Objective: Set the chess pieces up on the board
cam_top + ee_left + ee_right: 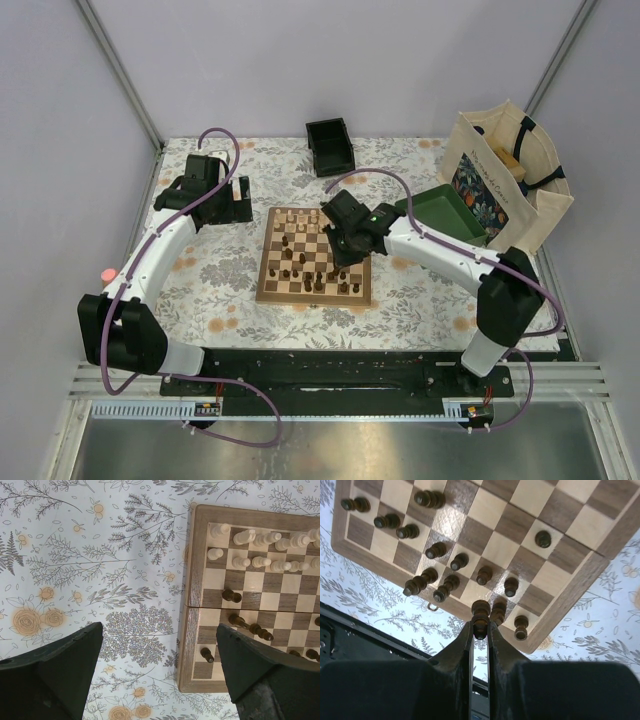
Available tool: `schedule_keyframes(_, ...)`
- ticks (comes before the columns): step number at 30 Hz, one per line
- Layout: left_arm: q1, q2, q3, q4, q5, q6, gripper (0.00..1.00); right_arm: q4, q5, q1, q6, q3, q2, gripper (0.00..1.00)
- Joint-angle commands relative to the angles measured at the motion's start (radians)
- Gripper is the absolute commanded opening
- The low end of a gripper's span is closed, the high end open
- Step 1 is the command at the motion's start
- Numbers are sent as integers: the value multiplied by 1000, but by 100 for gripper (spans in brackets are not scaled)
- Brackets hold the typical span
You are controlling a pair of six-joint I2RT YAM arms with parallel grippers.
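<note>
The board (pixel 313 301) lies in the middle of the floral table. Pale chess pieces (pixel 260 561) fill its two far rows, and dark chess pieces (pixel 420 582) stand loosely over the near half. My right gripper (pixel 480 630) is shut on a dark brown piece (pixel 480 614), gripping its top just above the board's near edge (pixel 340 530); another dark piece (pixel 497 612) stands right beside it. In the top view this gripper (pixel 345 255) hovers over the board's near right part. My left gripper (pixel 160 670) is open and empty over the cloth, by the board's left border (pixel 195 605).
A small black box (pixel 330 147) stands behind the board. A green tray (pixel 445 215) and a cloth tote bag (pixel 505 180) sit at the right. The left arm's gripper (pixel 238 203) is just beyond the board's far left corner.
</note>
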Motion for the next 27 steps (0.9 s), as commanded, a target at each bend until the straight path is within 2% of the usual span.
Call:
schedule_keyframes(1, 0, -10, -4, 36, 19, -2, 99, 20, -26, 37, 8, -3, 22, 11)
schedule_keyframes(27, 0, 2, -2, 32, 23, -2, 99, -54, 17, 86, -52, 83, 164, 13)
